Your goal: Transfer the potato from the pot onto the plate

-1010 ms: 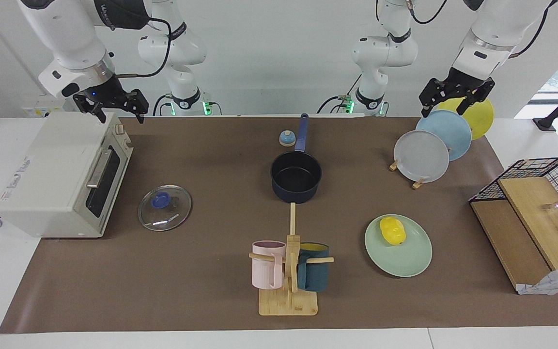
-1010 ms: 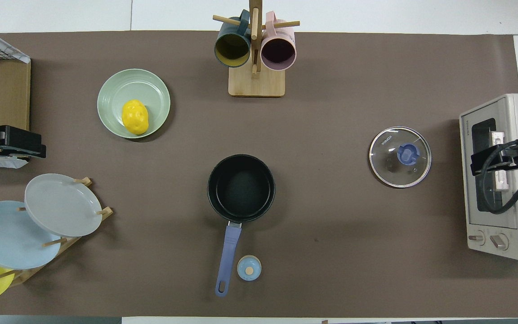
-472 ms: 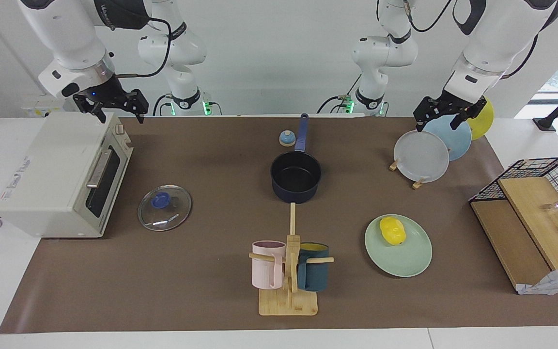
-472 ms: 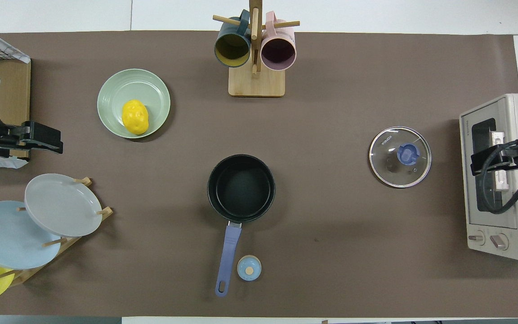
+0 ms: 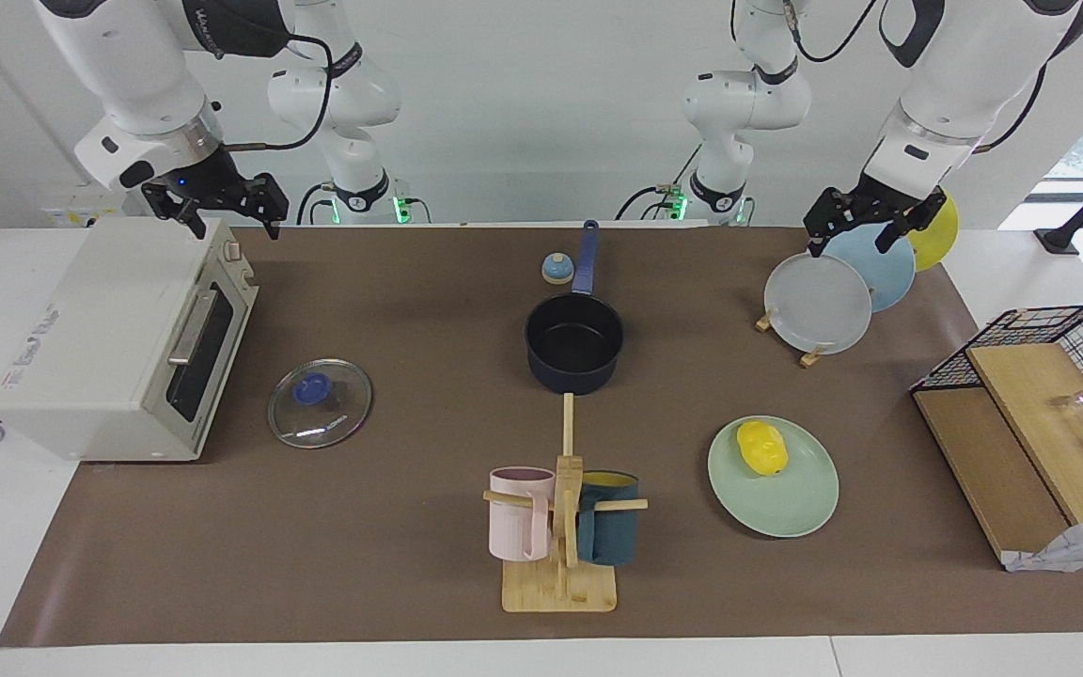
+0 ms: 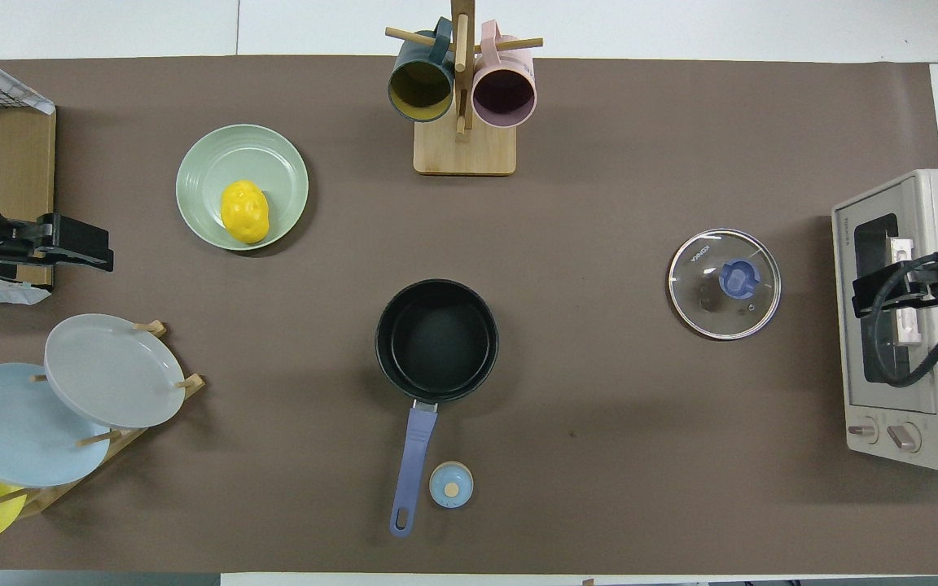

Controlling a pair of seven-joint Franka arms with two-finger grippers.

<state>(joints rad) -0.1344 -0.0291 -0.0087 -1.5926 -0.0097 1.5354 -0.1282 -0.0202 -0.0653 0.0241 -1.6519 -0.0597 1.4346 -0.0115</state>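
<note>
The right gripper [image 5: 219,209] hangs up over the boxy off-white toaster oven [image 5: 118,343], jaws spread wide and empty; that arm simply waits. Below it and toward the middle of the table lies a round glass lid [image 5: 320,402], clear and shiny, with a blue knob. Next comes the pot [image 5: 574,342], dark navy outside, matte black and empty inside, its long straight blue handle pointing at the robots, a small pale blue bell [image 5: 556,269] just beside that handle. Farther from the robots stands the wooden mug tree [image 5: 561,527], a pink mug and a dark teal mug hanging on its pegs.

Then the plate [image 5: 791,503], smooth mint-green and round with a shallow rim, and there is the potato [image 5: 761,447], bright yellow, lumpy and oval, resting on it at the edge nearer the robots. The left gripper [image 5: 866,224] is well clear of it, raised over the wooden rack of tilted plates [image 5: 819,303], released and holding nothing.

Against a second ago, the left gripper has dropped a little and moved in over the rack; over the last half second it barely shifts. Potato, pot and plate have not moved.
</note>
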